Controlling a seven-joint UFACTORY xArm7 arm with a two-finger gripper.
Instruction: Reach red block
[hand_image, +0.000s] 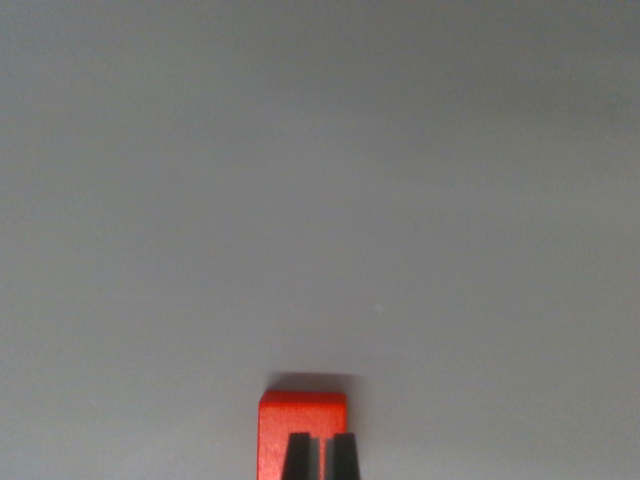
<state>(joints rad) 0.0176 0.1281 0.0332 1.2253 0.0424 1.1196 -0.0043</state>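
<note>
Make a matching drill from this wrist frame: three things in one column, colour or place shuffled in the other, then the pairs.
Column 1
1. red block
2. gripper
3. tabletop

Column 2
A. plain pale grey, fills most of the frame
B. dark fingertips at the bottom edge, close together with a thin gap, in front of the block
C. bright red, bottom centre, casting a soft shadow at its far edge

Pairs: 1-C, 2-B, 3-A

Whether the fingertips touch the block cannot be told from this view.
</note>
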